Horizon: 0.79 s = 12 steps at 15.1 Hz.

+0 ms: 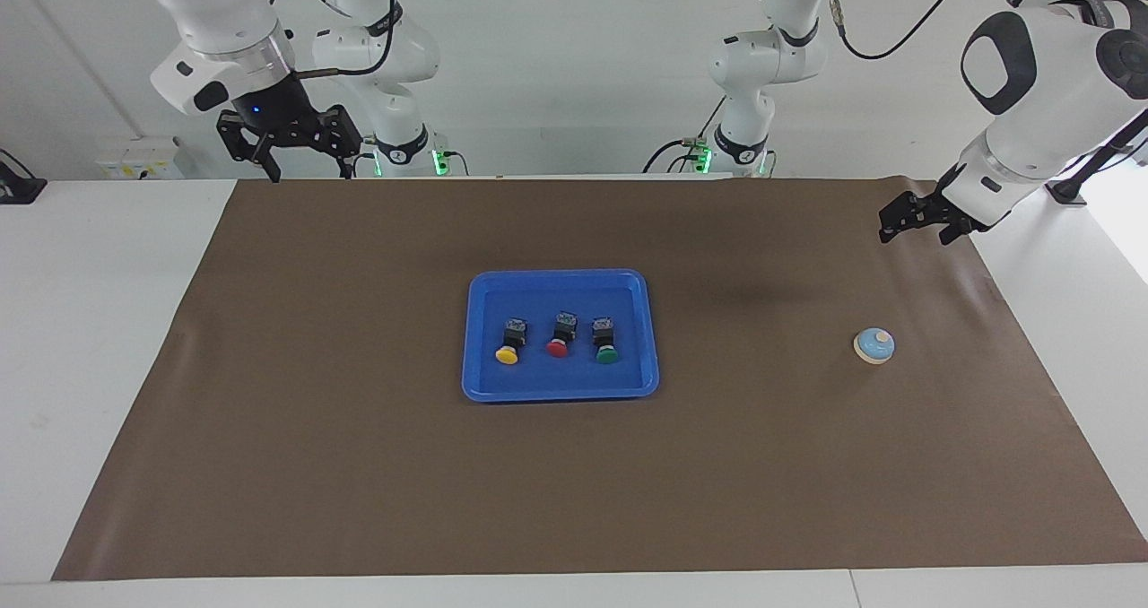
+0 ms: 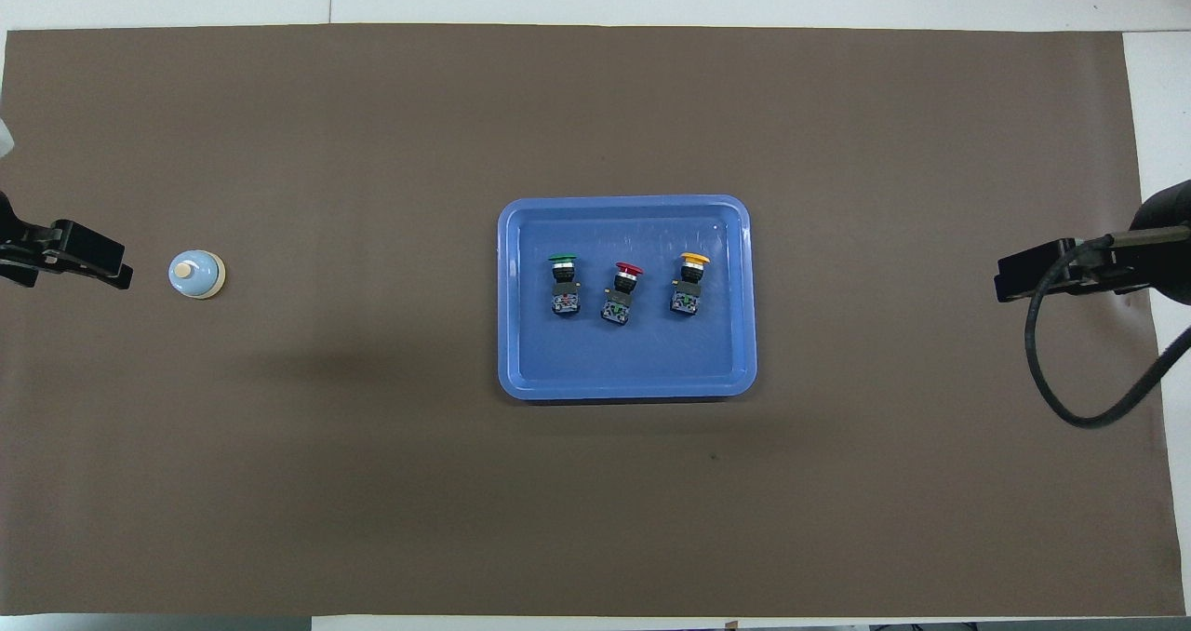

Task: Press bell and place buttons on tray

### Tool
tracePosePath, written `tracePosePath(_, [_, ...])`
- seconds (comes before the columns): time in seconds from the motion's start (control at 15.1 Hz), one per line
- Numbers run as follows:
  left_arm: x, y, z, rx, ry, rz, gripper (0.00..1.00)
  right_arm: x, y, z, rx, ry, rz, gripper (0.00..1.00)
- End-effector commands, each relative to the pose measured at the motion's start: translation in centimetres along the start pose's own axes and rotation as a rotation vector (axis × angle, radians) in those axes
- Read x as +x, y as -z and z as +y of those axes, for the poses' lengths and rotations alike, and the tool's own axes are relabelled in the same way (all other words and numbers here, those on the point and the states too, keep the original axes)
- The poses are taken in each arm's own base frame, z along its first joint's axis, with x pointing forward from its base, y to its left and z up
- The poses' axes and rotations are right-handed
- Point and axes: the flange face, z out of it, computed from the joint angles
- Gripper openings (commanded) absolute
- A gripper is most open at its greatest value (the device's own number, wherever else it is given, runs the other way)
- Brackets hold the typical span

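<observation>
Buttons point(image 1: 558, 337) on tray point(image 1: 475, 384) prob light, rigid, grip by black bodies; bell point(image 1: 874, 345) pressed via knob; left gripper point(image 1: 912, 218), right gripper point(image 1: 285, 142) jaws wide, empty.

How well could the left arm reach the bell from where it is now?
Probably yes. The left end effector hangs open in the air at that arm's end of the table, apart from the bell, and only bare brown mat lies between them.
</observation>
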Motion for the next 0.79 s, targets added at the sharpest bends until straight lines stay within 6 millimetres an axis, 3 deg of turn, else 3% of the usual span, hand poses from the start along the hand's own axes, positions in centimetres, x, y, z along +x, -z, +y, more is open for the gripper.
tracePosePath(0.0, [-0.3, 0.0, 0.5, -0.004, 0.009, -0.023, 1.00, -0.8, 0.0, 0.3, 0.012, 0.011, -0.007, 1.00])
tracePosePath(0.73, [-4.2, 1.6, 3.4, 0.020, -0.031, 0.042, 1.00, -0.8, 0.0, 0.3, 0.012, 0.011, -0.008, 1.00])
